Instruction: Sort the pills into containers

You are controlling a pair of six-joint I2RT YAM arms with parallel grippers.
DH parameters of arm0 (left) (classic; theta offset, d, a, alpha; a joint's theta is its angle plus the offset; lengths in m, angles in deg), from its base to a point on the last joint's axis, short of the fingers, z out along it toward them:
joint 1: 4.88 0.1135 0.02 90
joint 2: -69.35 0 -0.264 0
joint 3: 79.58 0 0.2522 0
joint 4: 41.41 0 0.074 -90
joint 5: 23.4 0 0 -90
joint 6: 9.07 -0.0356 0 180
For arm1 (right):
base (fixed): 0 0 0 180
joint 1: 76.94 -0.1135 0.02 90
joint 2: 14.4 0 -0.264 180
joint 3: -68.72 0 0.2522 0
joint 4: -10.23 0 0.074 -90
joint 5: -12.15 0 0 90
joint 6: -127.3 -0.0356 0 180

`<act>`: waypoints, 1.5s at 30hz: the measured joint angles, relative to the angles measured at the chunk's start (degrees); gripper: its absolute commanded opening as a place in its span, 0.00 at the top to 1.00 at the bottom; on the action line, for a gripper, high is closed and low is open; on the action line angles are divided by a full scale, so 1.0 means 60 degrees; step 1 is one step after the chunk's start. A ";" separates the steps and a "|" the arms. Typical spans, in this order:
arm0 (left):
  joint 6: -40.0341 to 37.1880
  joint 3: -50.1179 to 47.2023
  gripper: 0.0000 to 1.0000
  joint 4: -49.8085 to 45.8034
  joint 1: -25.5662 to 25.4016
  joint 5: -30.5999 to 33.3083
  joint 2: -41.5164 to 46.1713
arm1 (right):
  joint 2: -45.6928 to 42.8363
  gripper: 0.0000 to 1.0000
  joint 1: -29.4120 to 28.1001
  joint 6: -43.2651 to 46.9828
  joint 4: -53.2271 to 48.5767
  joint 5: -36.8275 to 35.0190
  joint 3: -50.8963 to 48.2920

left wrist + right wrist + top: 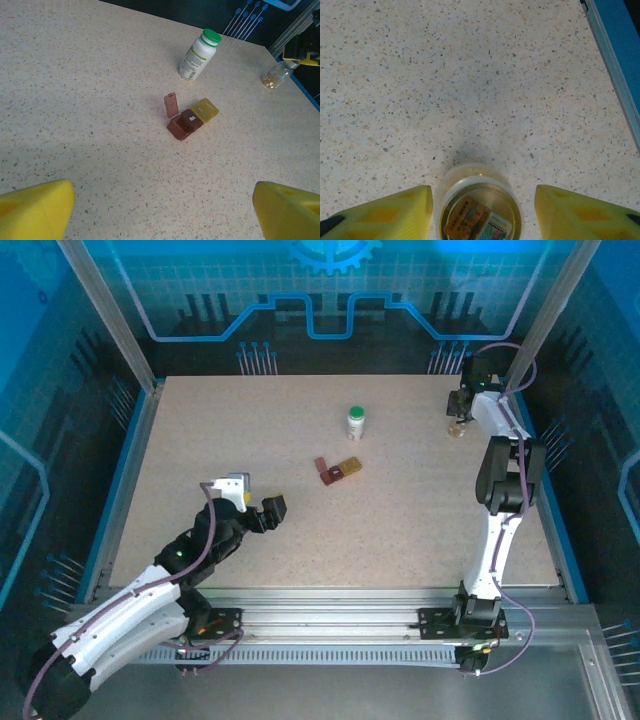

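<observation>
— Your right pincer (pixel 482 200): what does it hold?

— Nothing yet. Its jaws stand open on either side of the amber vial (pixel 475 217). I look straight down onto its top (something printed, orange and blue-green, shows through the glass). One yellow pad (pixel 385 212) sits just beside the vial, perhaps touching, and the other stands off with a clear gap.

— And the left?

— My left pincer (pixel 162 200) is spread wide and empty over the table (pixel 75 75). A small pill container lies straight ahead of it, well apart — a red-brown piece and a yellow-amber piece joined in a short strip, with a red-brown flap standing up beside them. Farther ahead, slightly to the right, stands the white bottle (pixel 197 57), green cap on.
</observation>
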 measured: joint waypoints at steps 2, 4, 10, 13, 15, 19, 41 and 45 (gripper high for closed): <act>0.0000 0.0000 0.07 0.0004 0.0000 -0.0004 -0.0018 | 0.0098 0.47 0.0004 -0.0004 -0.0015 0.0022 0.0087; 0.0000 0.0000 0.07 0.0011 0.0000 -0.0004 -0.0029 | 0.0171 0.50 0.0004 0.0000 -0.0051 0.0036 0.0106; 0.0000 0.0000 0.07 0.0011 0.0000 -0.0004 -0.0080 | 0.0211 0.64 0.0007 0.0000 -0.0073 0.0033 0.0113; 0.0004 0.0000 0.07 0.0015 0.0000 -0.0011 -0.0080 | 0.0193 0.69 0.0007 -0.0018 0.0015 0.0040 0.0076; 0.0004 0.0000 0.07 0.0018 0.0000 -0.0044 -0.0080 | 0.0055 0.71 0.0007 -0.0029 0.0149 0.0095 -0.0153; 0.0004 0.0000 0.07 0.0073 0.0000 -0.0117 -0.0171 | -0.0754 0.73 -0.0022 -0.0109 0.0270 0.0138 -0.1231; -0.2226 0.2204 0.08 0.4080 -0.0525 -0.3173 -0.5300 | -0.8036 0.71 -0.4754 -0.1191 -0.0718 0.2463 -0.4907; -0.3592 0.2109 0.07 0.6441 -0.0539 -0.4197 -0.6787 | -0.8040 0.71 -0.5402 -0.1268 -0.1042 0.3187 -0.4907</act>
